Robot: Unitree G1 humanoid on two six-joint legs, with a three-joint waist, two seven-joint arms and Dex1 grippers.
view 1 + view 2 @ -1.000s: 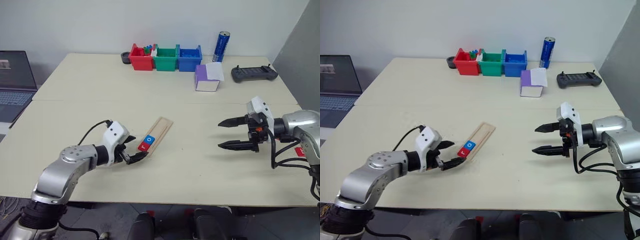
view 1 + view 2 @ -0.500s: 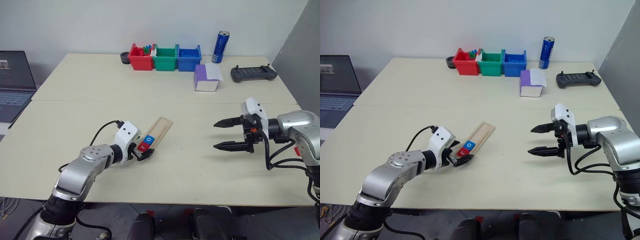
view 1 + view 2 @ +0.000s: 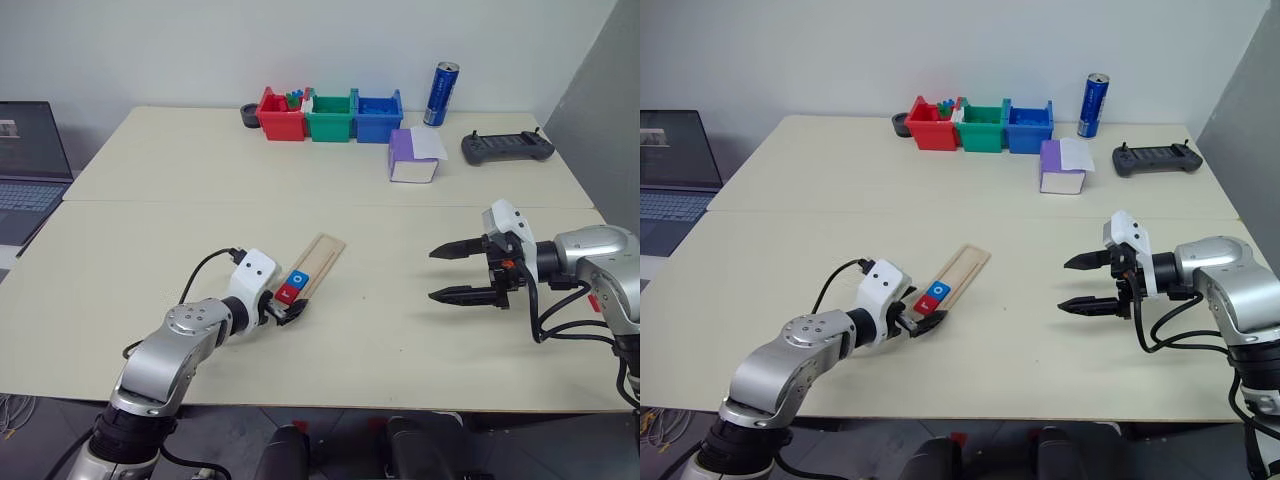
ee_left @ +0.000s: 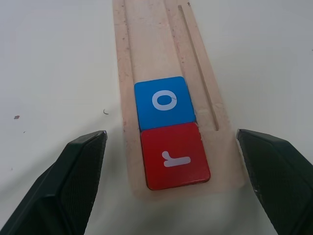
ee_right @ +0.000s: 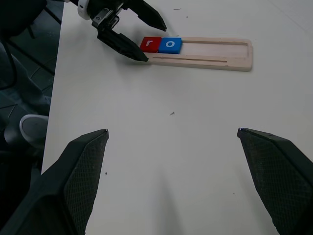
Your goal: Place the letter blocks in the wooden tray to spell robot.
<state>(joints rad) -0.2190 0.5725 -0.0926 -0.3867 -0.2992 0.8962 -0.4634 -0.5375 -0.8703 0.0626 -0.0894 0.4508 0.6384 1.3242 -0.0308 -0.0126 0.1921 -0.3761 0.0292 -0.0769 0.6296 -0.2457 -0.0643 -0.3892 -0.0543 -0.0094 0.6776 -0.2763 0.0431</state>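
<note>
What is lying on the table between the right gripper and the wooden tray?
Nothing. In the right wrist view the table is bare between the open right gripper and the wooden tray, apart from one tiny dark speck.

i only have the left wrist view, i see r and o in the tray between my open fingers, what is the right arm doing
Observer: The right gripper hangs above bare table, well off to the right of the wooden tray, open and holding nothing.
Operator: any more letter blocks lying nearby
Observer: None on the table near the tray; only the red r block and blue o block sit in it.
Operator: whats at the far side
Observer: Red, green and blue bins stand in a row at the far edge, with a blue can to their right.
</note>
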